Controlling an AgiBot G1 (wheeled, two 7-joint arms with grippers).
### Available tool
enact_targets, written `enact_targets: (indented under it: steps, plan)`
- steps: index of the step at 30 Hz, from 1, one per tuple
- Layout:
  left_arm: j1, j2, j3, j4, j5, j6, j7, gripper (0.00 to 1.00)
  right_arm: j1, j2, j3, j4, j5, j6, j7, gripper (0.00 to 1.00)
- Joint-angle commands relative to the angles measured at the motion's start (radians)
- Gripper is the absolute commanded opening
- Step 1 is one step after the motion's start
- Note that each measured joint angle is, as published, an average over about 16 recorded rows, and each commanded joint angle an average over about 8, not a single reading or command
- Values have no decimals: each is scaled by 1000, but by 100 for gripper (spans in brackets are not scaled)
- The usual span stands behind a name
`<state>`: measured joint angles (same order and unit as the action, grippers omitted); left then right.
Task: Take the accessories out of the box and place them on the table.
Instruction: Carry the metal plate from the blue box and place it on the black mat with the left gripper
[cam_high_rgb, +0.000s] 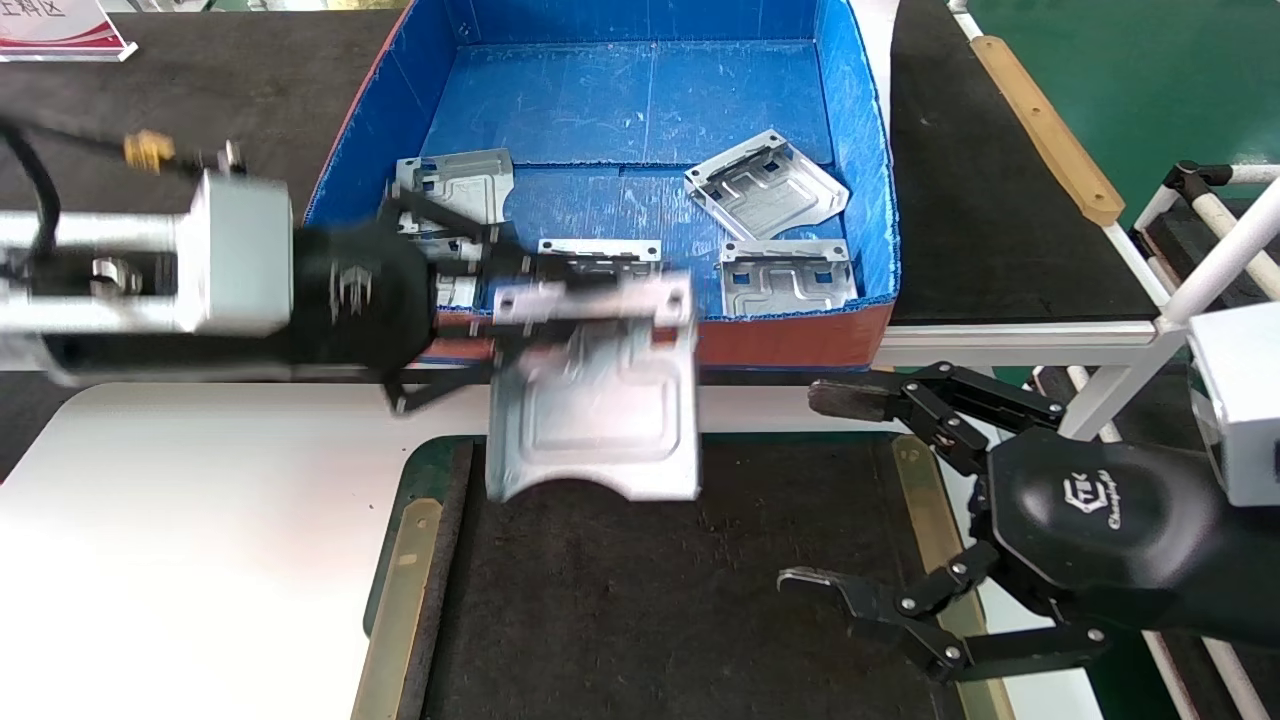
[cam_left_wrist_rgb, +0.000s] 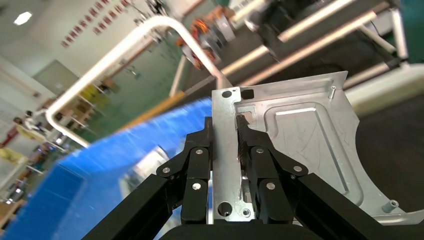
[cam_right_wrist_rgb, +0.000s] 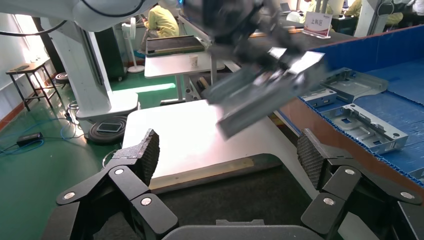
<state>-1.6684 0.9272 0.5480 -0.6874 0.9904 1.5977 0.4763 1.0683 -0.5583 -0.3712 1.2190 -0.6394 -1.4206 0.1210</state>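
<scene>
While right gripper (cam_high_rgb: 815, 490) idles near mat's right edge, fingers (cam_right_wrist_rgb: 140, 155) apart, empty, left gripper (cam_left_wrist_rgb: 225, 135) nearer to job: fingers clamped on held bracket's (cam_high_rgb: 600, 400) top edge, plate hanging below fingers, over table's (cam_high_rgb: 180, 520) mat, far edge, just outside box (cam_high_rgb: 800, 340); other brackets (cam_high_rgb: 765, 185) remain in box beyond

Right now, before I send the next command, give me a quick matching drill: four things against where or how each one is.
Things:
1. left hand
2. right hand
3. carried bracket
4. box

States:
a. open, over the mat's right side
b. hanging above the table's mat edge
c. on the black bench, brackets inside
d. shut on a bracket's top edge

Pairs: 1-d, 2-a, 3-b, 4-c
</scene>
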Motion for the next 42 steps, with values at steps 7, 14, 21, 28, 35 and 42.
enact_targets:
  steps: [7,14,21,28,35,42]
  plan:
    - [71,-30,141,-92,-103,1,35,0,0,0,0,0,0,0,0,100]
    - [136,26,262,-91,-124,-25,128,0,0,0,0,0,0,0,0,100]
    - [171,179,307,82,-60,-142,251,0,0,0,0,0,0,0,0,100]
    - [205,355,316,255,-19,-335,364,0,0,0,0,0,0,0,0,100]
    - [241,442,338,302,-43,-525,372,0,0,0,0,0,0,0,0,100]
    - [274,449,445,173,-105,-697,268,0,0,0,0,0,0,0,0,100]
